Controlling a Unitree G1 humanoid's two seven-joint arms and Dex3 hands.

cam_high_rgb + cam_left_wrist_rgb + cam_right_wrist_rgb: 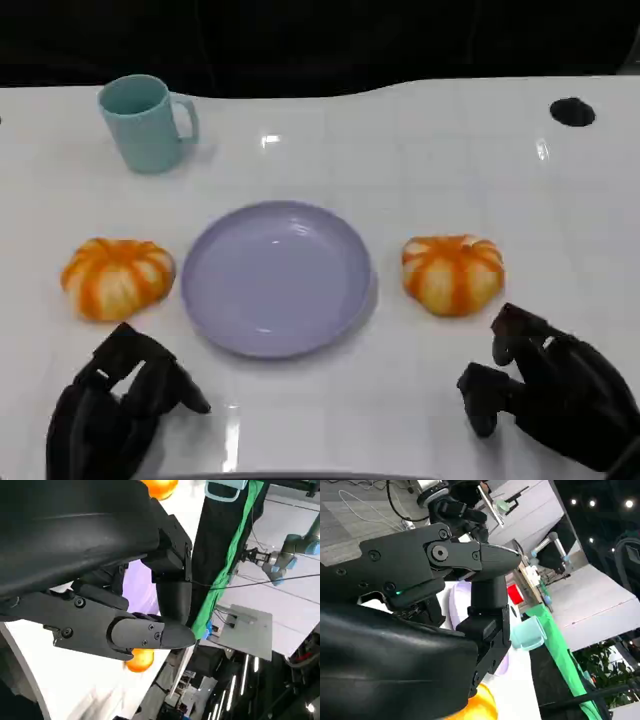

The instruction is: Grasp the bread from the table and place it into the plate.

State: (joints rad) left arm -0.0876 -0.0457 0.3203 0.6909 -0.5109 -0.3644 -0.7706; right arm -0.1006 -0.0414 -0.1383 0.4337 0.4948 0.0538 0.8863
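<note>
1. One white table [420, 160] spans the head view, its far edge meeting a dark background. A round black hole [572, 111] sits in its surface near the far right corner.
2. The lilac plate [276, 277] lies flat at the centre of the table and holds nothing. It also shows in the left wrist view [141, 592] and the right wrist view [457, 597], partly hidden behind the fingers.
3. The right hand [548, 385] sits low at the near right of the table, fingers apart and bent forward, nothing between them. It is just short of the right bread, with a strip of bare table between fingertips and loaf.
4. The left hand [122, 405] sits at the near left, fingers apart and loosely bent, holding nothing. It is near the left bread and not touching it.
5. The right bread [452, 272], an orange and white pumpkin-shaped loaf, rests on the table just beside the plate's right rim, outside the plate.
6. The left bread [117, 277], of the same kind, rests on the table just beside the plate's left rim, also outside it.
7. A teal mug [145, 122] stands upright at the far left of the table, handle to the right, well apart from plate and loaves.
</note>
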